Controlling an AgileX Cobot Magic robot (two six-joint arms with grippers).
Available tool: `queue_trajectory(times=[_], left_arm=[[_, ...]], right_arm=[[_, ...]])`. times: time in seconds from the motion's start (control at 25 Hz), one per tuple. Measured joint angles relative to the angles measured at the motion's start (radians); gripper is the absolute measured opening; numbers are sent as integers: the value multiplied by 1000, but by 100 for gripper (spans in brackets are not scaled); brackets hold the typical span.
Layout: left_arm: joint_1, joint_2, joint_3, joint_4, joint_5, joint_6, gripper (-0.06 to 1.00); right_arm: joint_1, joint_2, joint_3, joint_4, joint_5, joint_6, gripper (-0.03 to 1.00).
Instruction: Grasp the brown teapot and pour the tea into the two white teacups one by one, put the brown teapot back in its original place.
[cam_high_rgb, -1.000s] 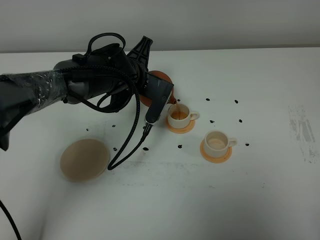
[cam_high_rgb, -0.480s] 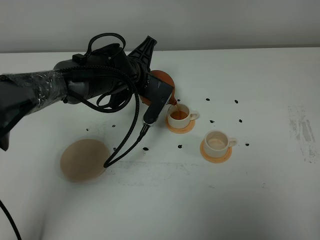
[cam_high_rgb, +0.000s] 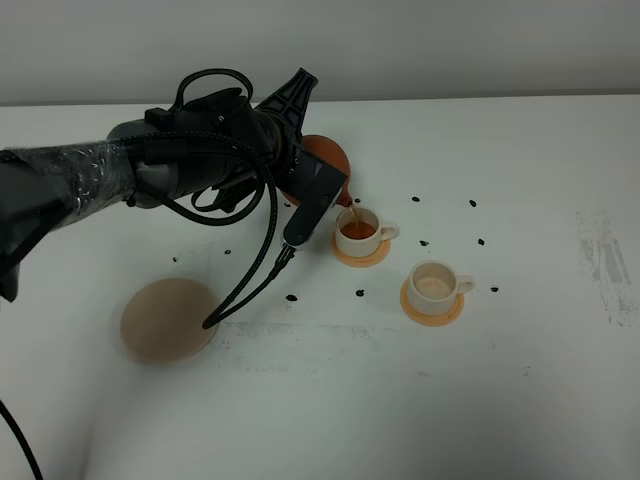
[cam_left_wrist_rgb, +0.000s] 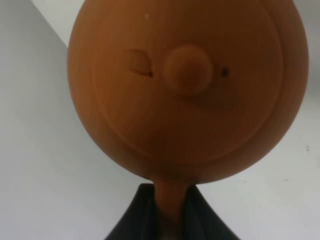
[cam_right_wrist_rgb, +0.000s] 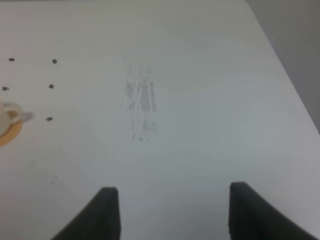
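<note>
Left wrist view: brown teapot (cam_left_wrist_rgb: 150, 125) hangs just beyond the fingertips, loop handle clenched between left gripper (cam_left_wrist_rgb: 170, 220) fingers. Pot is tilted, spout over nearer teacup (cam_high_rgb: 357, 229); second teacup (cam_high_rgb: 435, 283) and beige plate (cam_high_rgb: 168, 318) sit well apart from those fingers; right gripper (cam_right_wrist_rgb: 174, 210) fingers spread, released.

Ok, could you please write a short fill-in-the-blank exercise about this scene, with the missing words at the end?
1. The left gripper is shut on the brown teapot's ___.
2. The teacup under the spout holds tea; the other teacup looks ___.
3. The beige plate has ___ on it.
4. The right gripper is ___.
Missing words: handle; empty; nothing; open.
</note>
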Motion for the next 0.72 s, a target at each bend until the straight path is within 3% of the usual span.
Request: queue_trajectory(times=[0.72], left_arm=[[-9, 11, 0, 58, -34, 11, 8]], right_arm=[[0, 0, 0, 0, 0, 0, 47]])
